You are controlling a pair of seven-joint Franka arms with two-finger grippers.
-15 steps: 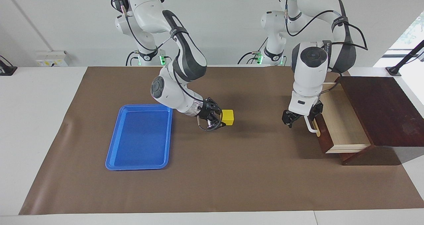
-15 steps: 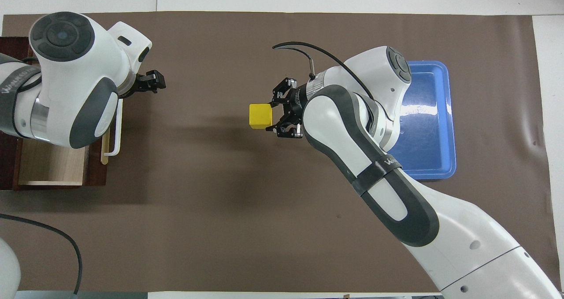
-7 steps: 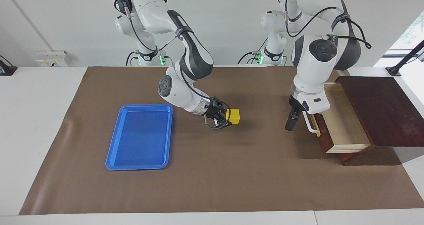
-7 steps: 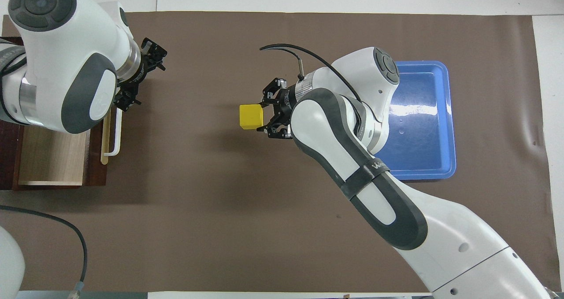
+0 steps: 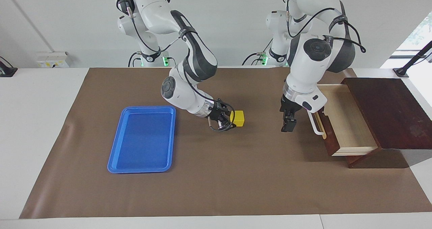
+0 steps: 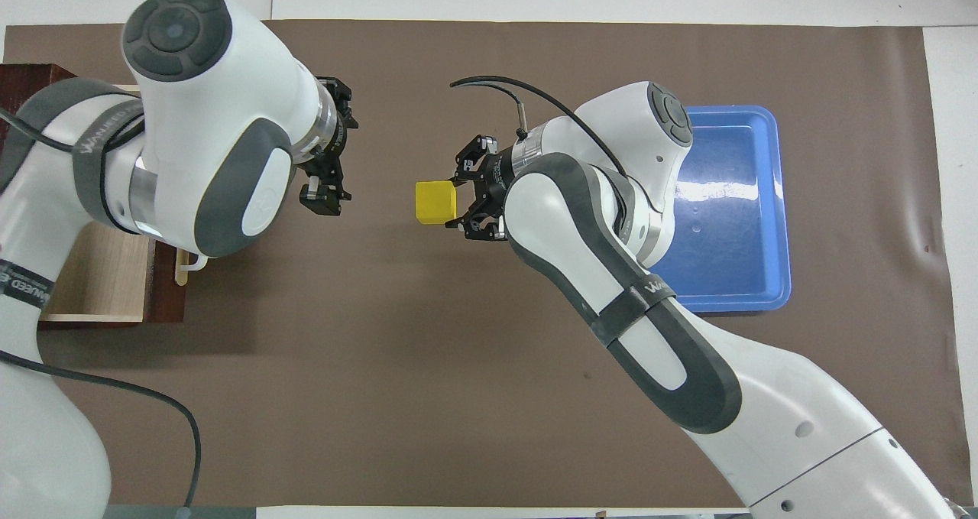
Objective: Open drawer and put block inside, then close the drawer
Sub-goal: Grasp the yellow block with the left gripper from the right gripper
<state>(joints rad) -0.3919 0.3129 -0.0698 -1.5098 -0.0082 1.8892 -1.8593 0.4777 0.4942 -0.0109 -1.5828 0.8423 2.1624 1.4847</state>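
Block (image 5: 239,118) looked small, hard and light, easy to pinch by two flat sides. Right gripper (image 5: 228,121) pinched it above the mat, between tray (image 5: 141,139) and open drawer (image 5: 347,122). Left gripper (image 5: 288,125) hung spread wide.

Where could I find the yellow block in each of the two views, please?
Facing view: the yellow block is near the middle, held in the right claw.
Overhead view: the block is just left of centre.
Shared landmark: the blue tray, toward the right arm's end.
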